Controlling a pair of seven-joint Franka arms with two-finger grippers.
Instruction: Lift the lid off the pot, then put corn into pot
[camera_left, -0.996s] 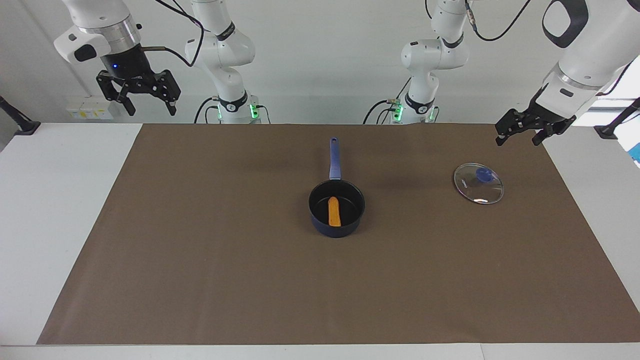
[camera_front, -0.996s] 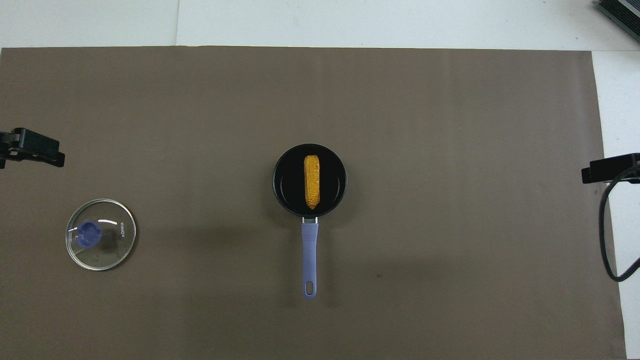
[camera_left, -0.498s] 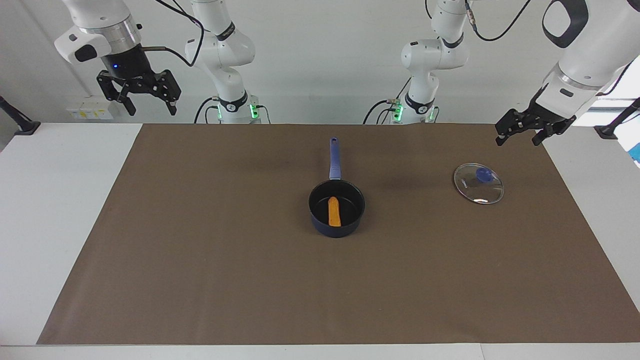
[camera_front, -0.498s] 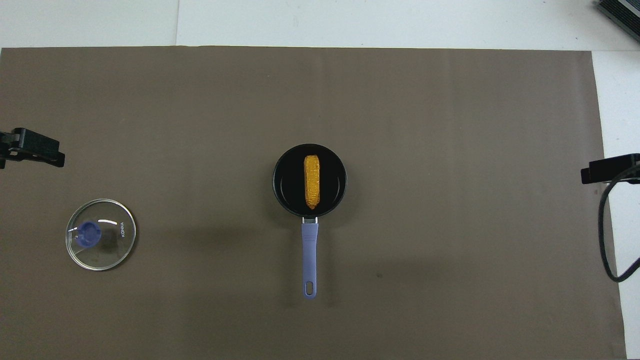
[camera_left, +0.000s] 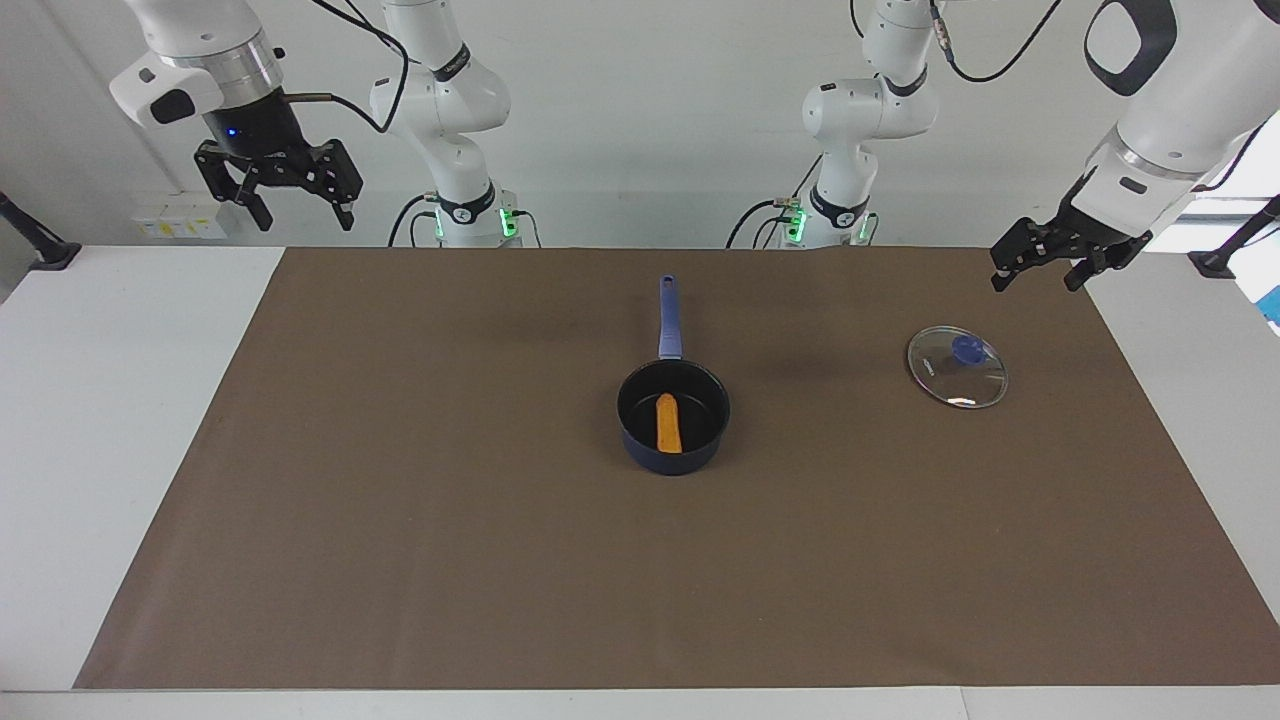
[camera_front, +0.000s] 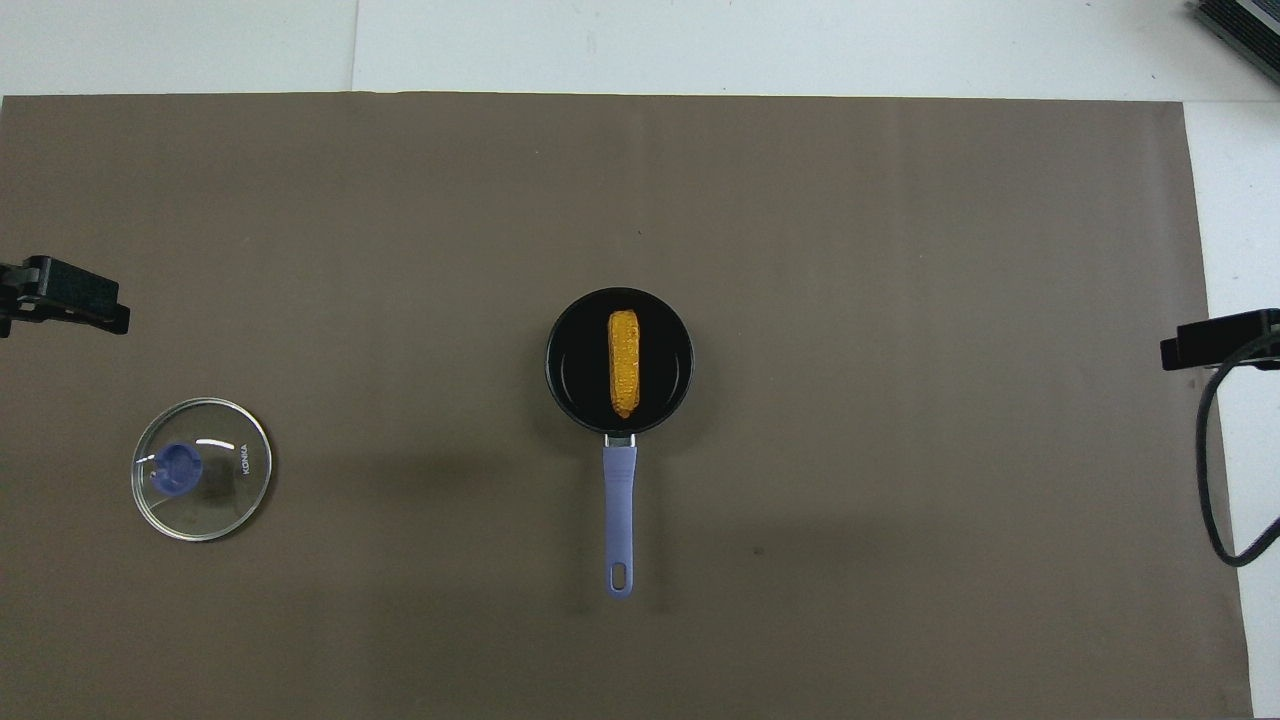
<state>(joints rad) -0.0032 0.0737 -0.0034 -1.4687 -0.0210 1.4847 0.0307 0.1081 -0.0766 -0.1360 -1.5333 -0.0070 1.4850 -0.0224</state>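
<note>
The dark navy pot (camera_left: 673, 417) (camera_front: 619, 360) stands mid-mat, its blue handle (camera_front: 619, 515) pointing toward the robots. The orange-yellow corn (camera_left: 668, 423) (camera_front: 624, 363) lies inside it on the black bottom. The glass lid (camera_left: 957, 367) (camera_front: 201, 468) with its blue knob lies flat on the mat toward the left arm's end, apart from the pot. My left gripper (camera_left: 1036, 280) (camera_front: 62, 305) hangs open and empty over the mat's edge at that end. My right gripper (camera_left: 303, 215) (camera_front: 1215, 338) is raised high at the right arm's end, open and empty.
A brown mat (camera_left: 400, 520) covers most of the white table (camera_left: 100, 400). A black cable (camera_front: 1212, 470) loops down at the right arm's end. A dark object (camera_front: 1240, 30) sits at the table's farthest corner on that end.
The right gripper has stayed where it was. Pot, corn, lid and left gripper have not moved.
</note>
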